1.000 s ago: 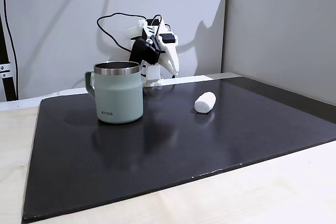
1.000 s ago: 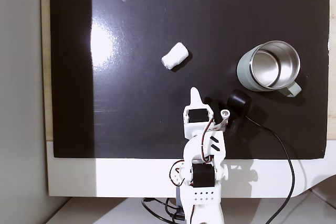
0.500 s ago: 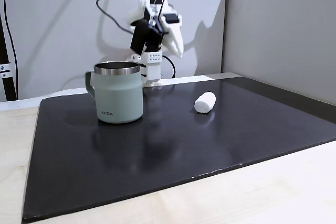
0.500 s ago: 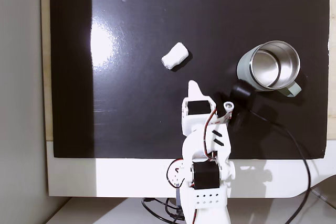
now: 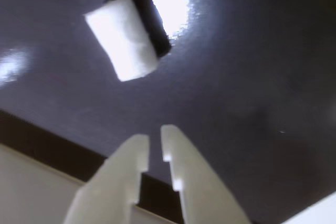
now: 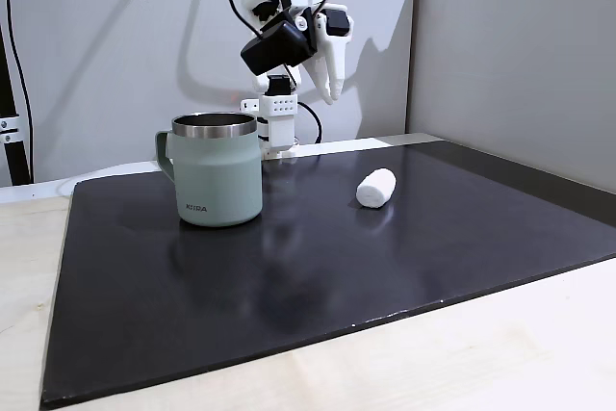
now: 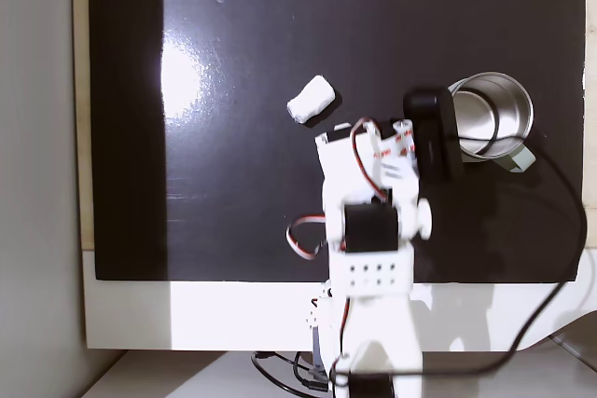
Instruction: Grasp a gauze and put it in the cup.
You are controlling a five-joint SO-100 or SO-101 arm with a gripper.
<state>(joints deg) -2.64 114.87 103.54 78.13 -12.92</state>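
The gauze (image 6: 376, 188) is a small white roll lying on its side on the black mat, to the right of the cup (image 6: 218, 172) in a fixed view. From above, the gauze (image 7: 311, 100) lies left of the cup (image 7: 528, 124), whose near side is partly covered by the arm's black camera. My gripper (image 6: 331, 86) hangs high above the mat, fingers pointing down, behind the gauze. In the wrist view the gauze (image 5: 128, 38) lies ahead of the gripper (image 5: 154, 141), whose white fingers stand almost together with nothing between them.
The black mat (image 6: 318, 267) covers a pale wooden table (image 6: 462, 363). The arm's white base (image 7: 368, 323) stands at the mat's edge, with a black cable (image 7: 560, 230) looping beside the cup. A white wall stands behind.
The arm has risen from its low folded pose. The gripper has moved up and forward over the mat toward the gauze. Gauze and cup have not moved.
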